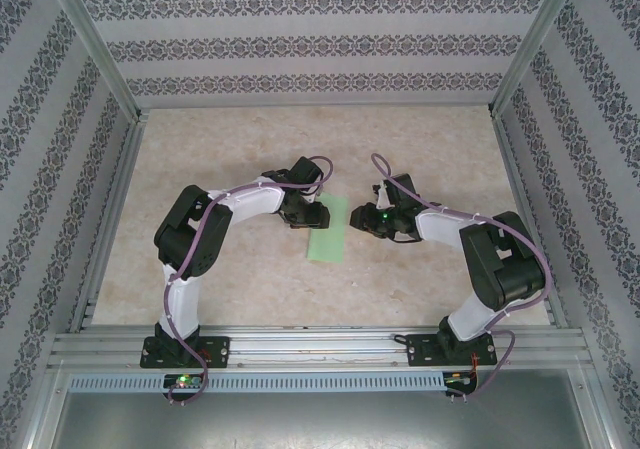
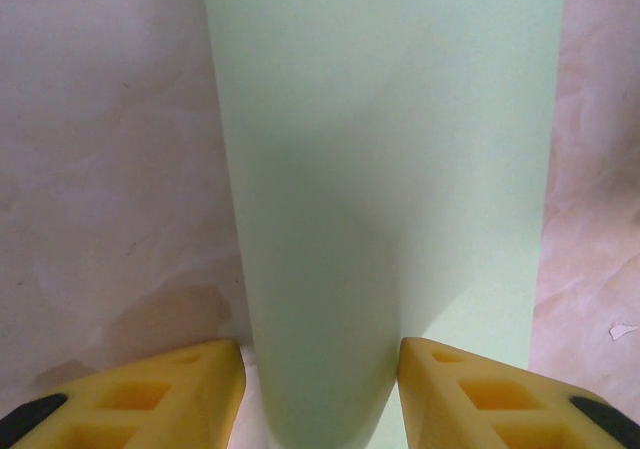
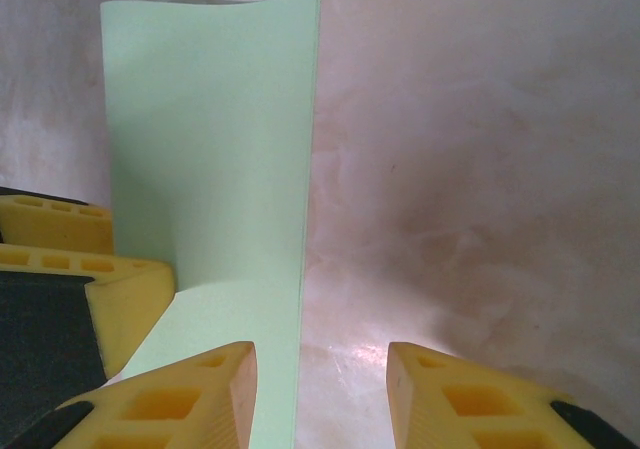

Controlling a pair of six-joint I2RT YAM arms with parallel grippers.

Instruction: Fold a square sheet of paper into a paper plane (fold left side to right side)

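The square sheet of paper (image 1: 326, 229) is light green and lies mid-table as a narrow upright strip, its left side curled over to the right. In the left wrist view the rounded fold of the paper (image 2: 330, 219) bulges up between my yellow fingers. My left gripper (image 2: 322, 394) is open and straddles that bulge, at the strip's left edge (image 1: 300, 214). My right gripper (image 1: 362, 219) is open at the strip's right edge. Its left finger (image 3: 200, 389) hangs over the paper (image 3: 220, 149), with bare table in the gap (image 3: 320, 394). The paper plane is out of view.
Patterned walls (image 1: 60, 169) close in the beige table (image 1: 220, 149) on three sides. An aluminium rail (image 1: 320, 344) with both arm bases runs along the near edge. The left gripper's fingers (image 3: 70, 269) show at the left of the right wrist view.
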